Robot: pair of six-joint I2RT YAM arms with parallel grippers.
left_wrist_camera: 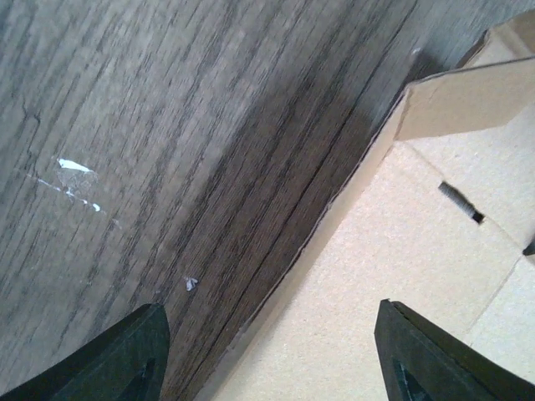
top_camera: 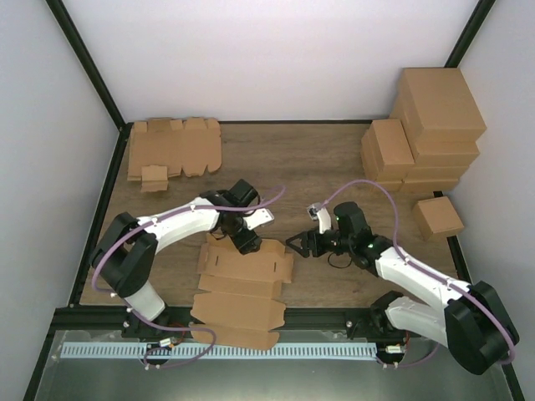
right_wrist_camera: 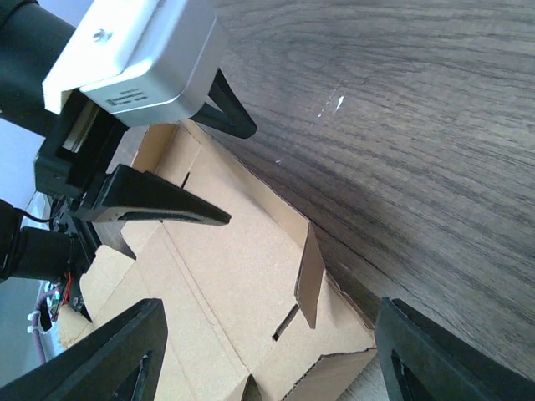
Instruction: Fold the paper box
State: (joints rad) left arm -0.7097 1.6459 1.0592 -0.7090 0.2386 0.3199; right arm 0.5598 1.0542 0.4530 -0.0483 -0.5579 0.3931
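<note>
The flat paper box (top_camera: 242, 288) lies on the counter (top_camera: 334, 159). The left tool (top_camera: 248, 244) gapes empty over its far edge, and the right tool (top_camera: 295, 244) gapes empty beside its right corner.

On wooden table (top_camera: 318, 159): paper box (top_camera: 242, 288), cartons (top_camera: 435, 125)

Top camera high behind near edge, looking down over whole table (top_camera: 326, 159). Wrist cameras close, angled down — both catching paper box (left_wrist_camera: 401, 276) edge on wood.
</note>
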